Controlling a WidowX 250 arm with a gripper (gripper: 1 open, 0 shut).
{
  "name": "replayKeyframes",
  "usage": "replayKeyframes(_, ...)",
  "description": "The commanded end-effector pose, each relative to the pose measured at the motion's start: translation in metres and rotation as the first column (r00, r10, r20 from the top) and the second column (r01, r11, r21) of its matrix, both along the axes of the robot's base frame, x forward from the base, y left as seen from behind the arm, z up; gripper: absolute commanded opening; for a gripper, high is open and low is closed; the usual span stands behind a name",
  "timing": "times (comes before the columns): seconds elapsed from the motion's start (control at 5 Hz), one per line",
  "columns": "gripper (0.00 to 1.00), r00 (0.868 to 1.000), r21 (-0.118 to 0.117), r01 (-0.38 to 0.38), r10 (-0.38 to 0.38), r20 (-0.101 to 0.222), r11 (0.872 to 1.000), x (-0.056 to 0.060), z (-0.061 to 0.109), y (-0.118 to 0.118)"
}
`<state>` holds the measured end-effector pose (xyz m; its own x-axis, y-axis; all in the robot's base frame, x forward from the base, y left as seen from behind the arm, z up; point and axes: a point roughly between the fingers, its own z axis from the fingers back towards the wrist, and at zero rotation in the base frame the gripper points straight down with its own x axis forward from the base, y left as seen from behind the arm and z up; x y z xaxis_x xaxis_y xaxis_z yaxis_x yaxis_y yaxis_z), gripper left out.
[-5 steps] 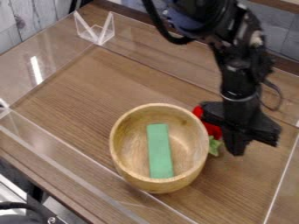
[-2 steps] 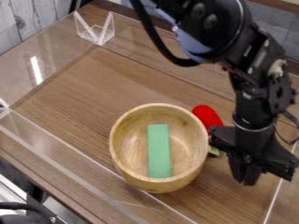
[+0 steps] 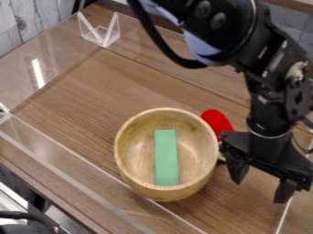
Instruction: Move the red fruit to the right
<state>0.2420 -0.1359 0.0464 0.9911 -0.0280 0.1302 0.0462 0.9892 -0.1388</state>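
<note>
The red fruit (image 3: 217, 120) lies on the wooden table just right of the wooden bowl (image 3: 132, 129), partly hidden behind the black arm. Only its red upper part and a bit of its green leaves show. My gripper (image 3: 262, 179) hangs nearer the camera than the fruit, off the bowl's right side, pointing down. Its two black fingers (image 3: 235, 168) stand spread apart and open, with nothing between them. A flat green rectangular block (image 3: 166, 154) rests inside the bowl.
Clear acrylic walls (image 3: 37, 137) ring the table, with the front right edge close to the gripper. A small clear stand (image 3: 98, 29) sits at the back left. The dark arm (image 3: 232, 37) reaches in from the top.
The gripper has moved toward the front right, away from the fruit, and its fingers have gone from shut to open. The red fruit stays beside the bowl.
</note>
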Motion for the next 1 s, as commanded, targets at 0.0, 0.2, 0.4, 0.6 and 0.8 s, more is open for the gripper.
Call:
replayKeyframes(0.0,1.0,0.999,-0.016,0.004,-0.003,0.051,1.0,0.0041,0.0173,-0.003)
replayKeyframes(0.2,1.0,0.999,-0.011,0.004,-0.003,0.054,1.0,0.0033,0.0199,-0.0015)
replayKeyframes(0.4,1.0,0.999,-0.006,0.002,-0.002,0.054,1.0,0.0029,0.0217,-0.0001)
replayKeyframes(0.6,1.0,0.999,0.0,0.0,0.0,0.053,1.0,0.0026,0.0221,0.0015)
replayKeyframes(0.8,1.0,0.999,0.005,-0.003,0.003,0.052,1.0,0.0024,0.0223,0.0032)
